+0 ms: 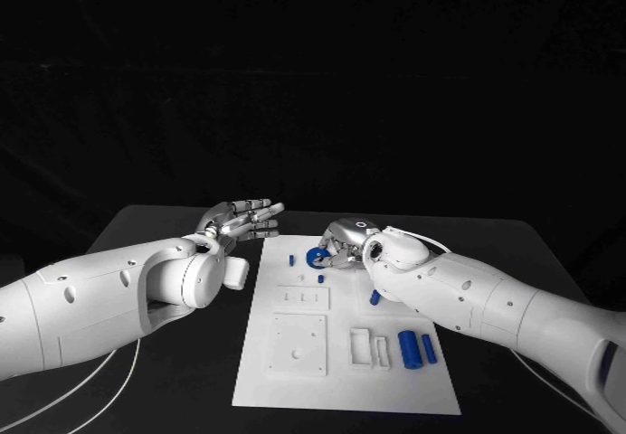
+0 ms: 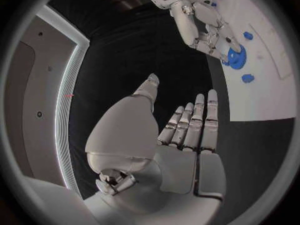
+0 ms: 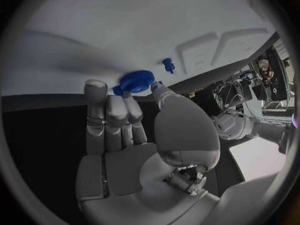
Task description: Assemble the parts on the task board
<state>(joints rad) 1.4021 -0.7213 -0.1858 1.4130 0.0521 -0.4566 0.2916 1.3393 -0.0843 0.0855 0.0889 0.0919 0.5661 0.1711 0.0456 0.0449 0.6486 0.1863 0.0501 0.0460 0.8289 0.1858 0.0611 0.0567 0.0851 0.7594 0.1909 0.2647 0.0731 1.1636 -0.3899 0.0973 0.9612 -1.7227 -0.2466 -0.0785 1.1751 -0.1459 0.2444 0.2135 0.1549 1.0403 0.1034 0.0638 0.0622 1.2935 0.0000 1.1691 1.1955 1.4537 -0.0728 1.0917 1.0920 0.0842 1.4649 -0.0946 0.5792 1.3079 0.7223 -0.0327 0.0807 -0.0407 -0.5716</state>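
Observation:
The white task board (image 1: 342,384) lies in the middle of the black table. At its far end my right hand (image 1: 347,242) is opening to let go of a blue gear (image 1: 317,257) between thumb and fingertips, resting on the board. The right wrist view shows the gear (image 3: 136,81) at the fingertips of that hand (image 3: 125,135), with a small blue peg (image 3: 167,63) just beyond it. My left hand (image 1: 242,220) hovers off the board's far left corner, fingers straight and apart, holding nothing. From the left wrist, the flat left hand (image 2: 184,135) faces the right hand (image 2: 206,30) and the gear (image 2: 236,57).
Two blue cylinders (image 1: 418,348) lie at the board's near right, and a blue piece (image 1: 375,297) sits under my right forearm. A small blue peg (image 1: 291,260) stands left of the gear. White raised blocks (image 1: 298,344) occupy the board's near left. A white cable (image 1: 79,389) runs over the table's left side.

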